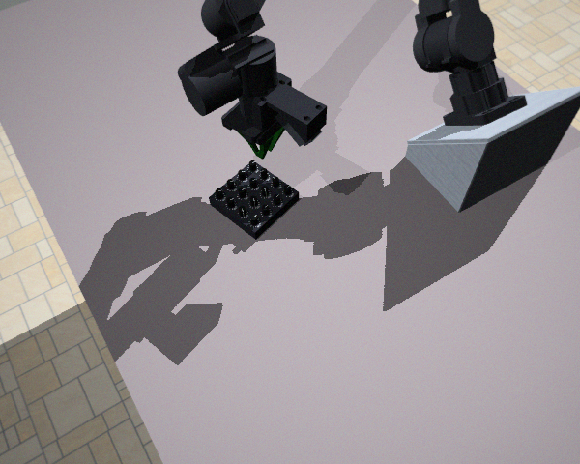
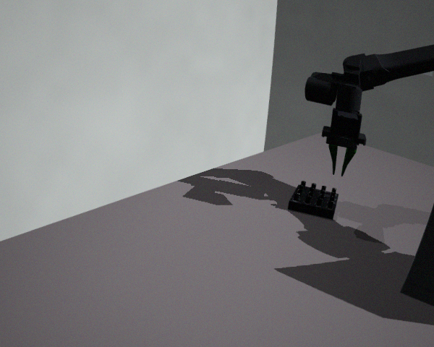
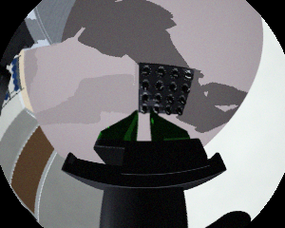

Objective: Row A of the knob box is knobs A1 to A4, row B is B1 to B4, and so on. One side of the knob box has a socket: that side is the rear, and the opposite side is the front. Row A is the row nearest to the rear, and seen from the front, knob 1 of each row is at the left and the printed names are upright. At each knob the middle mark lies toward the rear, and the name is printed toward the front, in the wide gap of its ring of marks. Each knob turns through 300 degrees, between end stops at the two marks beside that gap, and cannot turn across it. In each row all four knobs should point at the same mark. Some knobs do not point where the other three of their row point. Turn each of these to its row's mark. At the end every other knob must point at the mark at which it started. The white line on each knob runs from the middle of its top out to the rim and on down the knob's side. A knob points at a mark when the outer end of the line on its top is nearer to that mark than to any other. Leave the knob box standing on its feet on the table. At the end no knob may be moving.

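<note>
The black knob box stands on the table with its four by four black knobs facing up. In the top view short white lines show on a few knobs, but the marks, printed names and most line directions are too small or dark to read. The socket cannot be made out. My gripper points down above the table, higher than the knobs and near one edge of the box. Its green fingers stand a narrow gap apart with nothing between them, touching no knob.
The arm's base sits on a slanted block, to the right in the top and exterior views. Dark shadows of the arm and block lie on the table around the box. A pale wall rises behind the table.
</note>
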`<state>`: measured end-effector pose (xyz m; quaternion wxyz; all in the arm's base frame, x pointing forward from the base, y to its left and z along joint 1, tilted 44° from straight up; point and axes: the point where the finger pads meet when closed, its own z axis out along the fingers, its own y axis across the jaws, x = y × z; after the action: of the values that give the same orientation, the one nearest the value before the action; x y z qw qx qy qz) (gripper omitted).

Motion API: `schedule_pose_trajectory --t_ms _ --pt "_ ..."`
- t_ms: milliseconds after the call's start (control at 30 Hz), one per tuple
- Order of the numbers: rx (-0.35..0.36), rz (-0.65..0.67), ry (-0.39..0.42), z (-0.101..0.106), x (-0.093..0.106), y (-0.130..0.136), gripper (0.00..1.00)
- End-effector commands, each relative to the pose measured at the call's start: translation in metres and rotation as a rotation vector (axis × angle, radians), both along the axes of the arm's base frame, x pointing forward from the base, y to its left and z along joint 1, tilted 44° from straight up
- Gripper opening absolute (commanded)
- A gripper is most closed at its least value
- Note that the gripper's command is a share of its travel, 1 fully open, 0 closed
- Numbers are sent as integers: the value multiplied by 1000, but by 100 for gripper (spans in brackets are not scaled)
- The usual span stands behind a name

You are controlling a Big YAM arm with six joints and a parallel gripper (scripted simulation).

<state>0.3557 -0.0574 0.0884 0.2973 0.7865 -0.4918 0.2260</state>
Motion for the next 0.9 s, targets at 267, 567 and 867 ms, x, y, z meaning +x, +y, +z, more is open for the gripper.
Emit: schedule_pose_trajectory --t_ms 267,567,867 --pt "6 0 -8 -6 4 -8 18" --pt "5 1 -12 -14 8 -17 18" --pt "6 1 -20 -18 12 -23 18"
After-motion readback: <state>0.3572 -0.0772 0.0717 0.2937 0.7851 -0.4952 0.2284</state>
